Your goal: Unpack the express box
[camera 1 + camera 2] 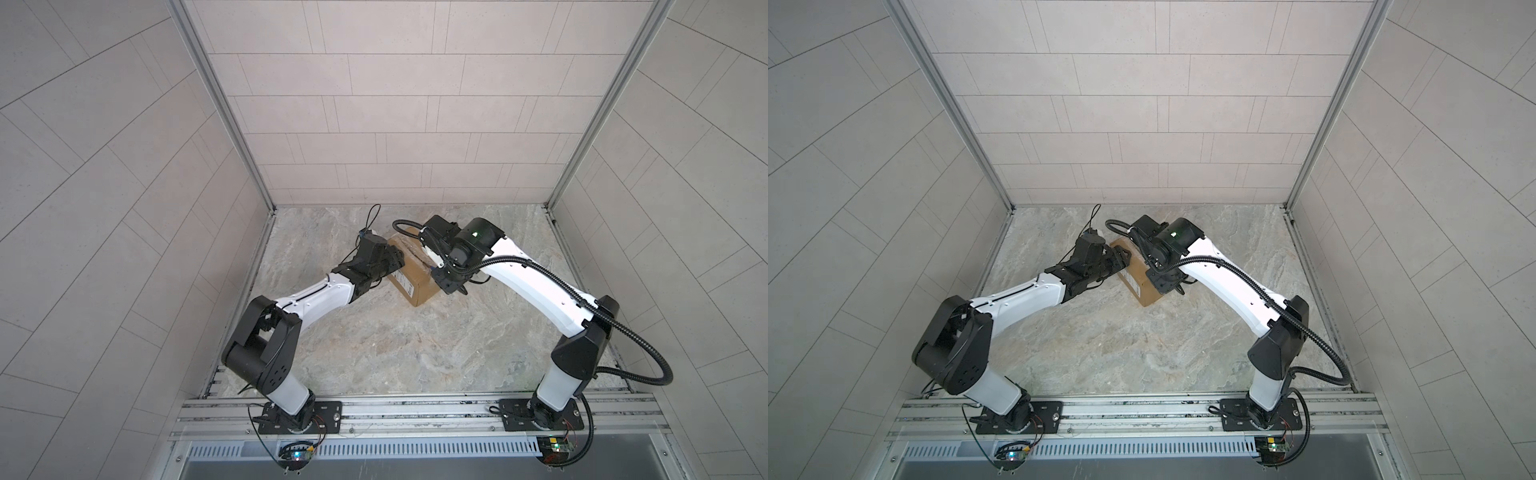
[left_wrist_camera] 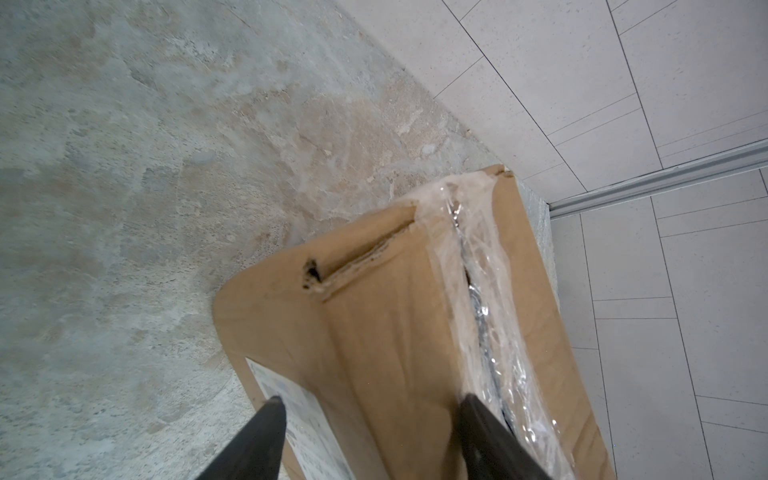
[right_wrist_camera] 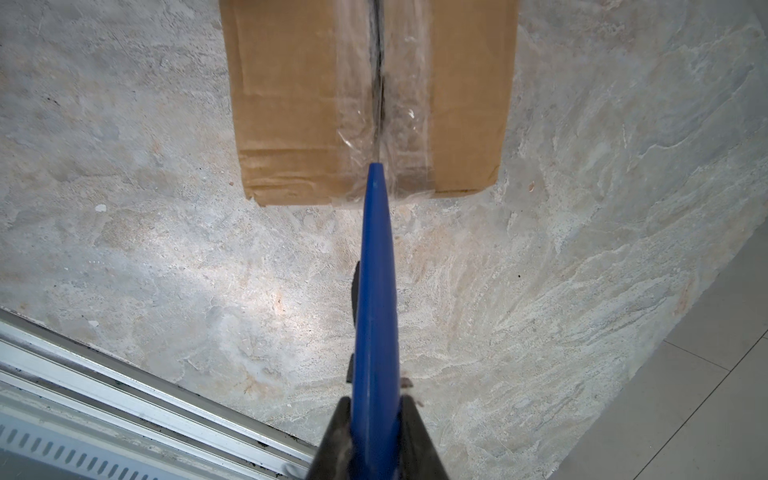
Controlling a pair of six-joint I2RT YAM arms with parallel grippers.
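The express box (image 1: 415,284) (image 1: 1142,286), a brown carton, lies on the stone floor near the back in both top views. Clear tape (image 2: 486,291) (image 3: 399,124) runs along its top seam, which shows a dark slit. My left gripper (image 1: 398,262) (image 1: 1121,257) (image 2: 372,399) straddles the box's (image 2: 374,311) long edge. One finger lies on the labelled side, the other on top by the seam. My right gripper (image 1: 441,279) (image 1: 1158,277) (image 3: 376,401) is shut on a blue blade tool (image 3: 376,270). The tool's tip rests on the seam at the end of the box (image 3: 291,104).
A torn hole (image 2: 311,276) marks the box's upper edge. The tiled back wall (image 1: 382,124) stands close behind the box, with side walls left and right. An aluminium rail (image 1: 415,409) (image 3: 124,399) carrying both arm bases runs along the front.
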